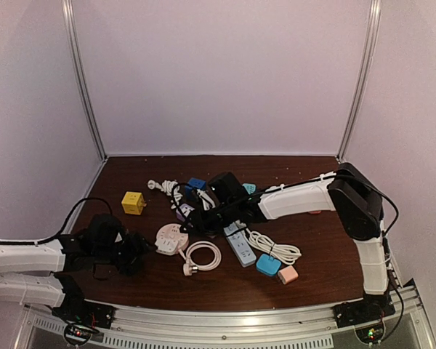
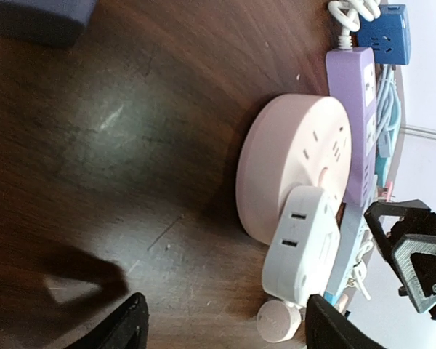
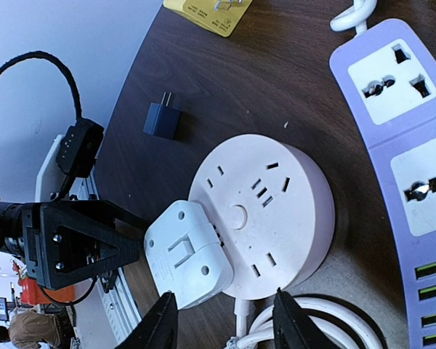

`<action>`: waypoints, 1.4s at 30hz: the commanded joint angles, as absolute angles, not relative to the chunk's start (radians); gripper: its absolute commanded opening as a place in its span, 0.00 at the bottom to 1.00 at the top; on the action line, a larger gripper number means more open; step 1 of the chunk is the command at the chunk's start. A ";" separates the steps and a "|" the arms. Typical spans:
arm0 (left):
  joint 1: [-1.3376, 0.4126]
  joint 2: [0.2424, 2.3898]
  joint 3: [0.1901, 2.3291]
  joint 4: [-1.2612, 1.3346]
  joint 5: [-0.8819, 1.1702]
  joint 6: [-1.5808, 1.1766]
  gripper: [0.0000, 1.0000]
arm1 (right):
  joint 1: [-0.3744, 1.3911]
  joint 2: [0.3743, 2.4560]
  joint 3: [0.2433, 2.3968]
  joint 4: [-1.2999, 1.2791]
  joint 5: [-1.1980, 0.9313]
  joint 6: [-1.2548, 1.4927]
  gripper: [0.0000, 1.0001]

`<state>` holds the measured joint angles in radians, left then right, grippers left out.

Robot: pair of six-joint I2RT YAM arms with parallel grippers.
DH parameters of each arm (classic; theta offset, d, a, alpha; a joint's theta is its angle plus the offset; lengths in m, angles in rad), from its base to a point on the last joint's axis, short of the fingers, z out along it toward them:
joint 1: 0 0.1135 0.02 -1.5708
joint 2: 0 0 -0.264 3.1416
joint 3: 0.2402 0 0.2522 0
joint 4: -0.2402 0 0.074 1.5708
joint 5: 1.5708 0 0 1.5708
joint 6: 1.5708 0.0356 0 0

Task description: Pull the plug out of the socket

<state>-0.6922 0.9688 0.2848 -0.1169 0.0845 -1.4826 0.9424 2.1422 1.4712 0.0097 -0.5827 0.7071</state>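
**Plug seated in socket; both grippers open, neither on it**

Position. The round pink socket (image 1: 169,238) lies at 9 o'clock of the clutter on the table (image 1: 131,287). The white plug (image 3: 189,254) sits in it, overhanging the rim at 8 o'clock in the right wrist view.

Clearance. Bare wood runs from the socket toward 9 and 6 o'clock. The purple strip (image 3: 400,145) lies just beside the socket at 2 o'clock, apart from it. A white cable coil (image 1: 201,254) lies just beside it at 4 o'clock. A small dark adapter (image 3: 162,120) stands apart at 10 o'clock, and a yellow cube (image 1: 133,202) lies farther out.

Arms. The left arm lies low along the near-left edge, reaching toward 3 o'clock. The left gripper (image 2: 229,327) is just short of the plug, with fingers spread and holding nothing. The right arm rises from its base, elbow high, with the forearm stretched toward 9 o'clock over the clutter. The right gripper (image 3: 225,327) hangs above the socket's far-right rim, fingers parted and empty.

Markings. Print on the yellow cube is too small to read.
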 commanded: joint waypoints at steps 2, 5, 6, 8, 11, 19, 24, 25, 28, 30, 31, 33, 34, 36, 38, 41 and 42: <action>-0.725 0.993 0.218 0.169 0.038 -1.665 0.75 | 0.949 2.147 1.491 0.012 -0.588 0.707 0.45; -0.740 1.028 0.216 0.222 0.033 -1.682 0.75 | 0.951 2.147 1.483 0.020 -0.588 0.711 0.45; -0.747 1.039 0.217 0.242 0.029 -1.690 0.75 | 0.951 2.148 1.484 0.021 -0.588 0.712 0.45; -0.759 1.069 0.218 0.275 0.023 -1.703 0.75 | 0.951 2.152 1.487 0.021 -0.589 0.714 0.45; -0.768 1.116 0.203 0.373 0.015 -1.721 0.73 | 0.950 2.154 1.494 0.019 -0.592 0.713 0.45; -0.769 1.226 0.199 0.524 0.025 -1.745 0.55 | 0.953 2.162 1.497 0.006 -0.592 0.708 0.44; -0.768 1.226 0.183 0.557 0.016 -1.766 0.43 | 0.953 2.182 1.516 0.007 -0.590 0.715 0.44; -0.768 1.221 0.181 0.554 0.015 -1.769 0.42 | 0.953 2.192 1.523 0.008 -0.592 0.718 0.44; -0.757 1.211 0.181 0.520 0.018 -1.769 0.39 | 0.953 2.213 1.537 0.026 -0.602 0.733 0.41; -0.733 1.214 0.184 0.507 0.056 -1.759 0.38 | 0.954 2.229 1.554 0.029 -0.608 0.738 0.38; -0.720 1.218 0.184 0.503 0.081 -1.753 0.38 | 0.955 2.237 1.562 0.029 -0.609 0.740 0.37; -0.693 1.226 0.186 0.502 0.127 -1.738 0.37 | 0.955 2.253 1.577 0.029 -0.612 0.743 0.35; -0.681 1.227 0.187 0.501 0.143 -1.729 0.37 | 0.956 2.261 1.585 0.029 -0.613 0.745 0.34; -0.663 1.227 0.191 0.491 0.169 -1.713 0.36 | 0.959 2.277 1.600 0.028 -0.617 0.749 0.32; -0.643 1.226 0.197 0.487 0.189 -1.703 0.34 | 0.960 2.292 1.616 0.025 -0.618 0.754 0.30; -0.614 1.234 0.208 0.499 0.223 -1.693 0.32 | 0.968 2.310 1.628 0.025 -0.622 0.762 0.28; -0.606 1.238 0.215 0.500 0.233 -1.689 0.31 | 0.971 2.315 1.630 0.025 -0.623 0.765 0.27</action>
<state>-0.6403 1.2240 0.1898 0.4698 0.1646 -1.7287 0.9535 2.2826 1.6005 0.0196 -0.6117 0.7494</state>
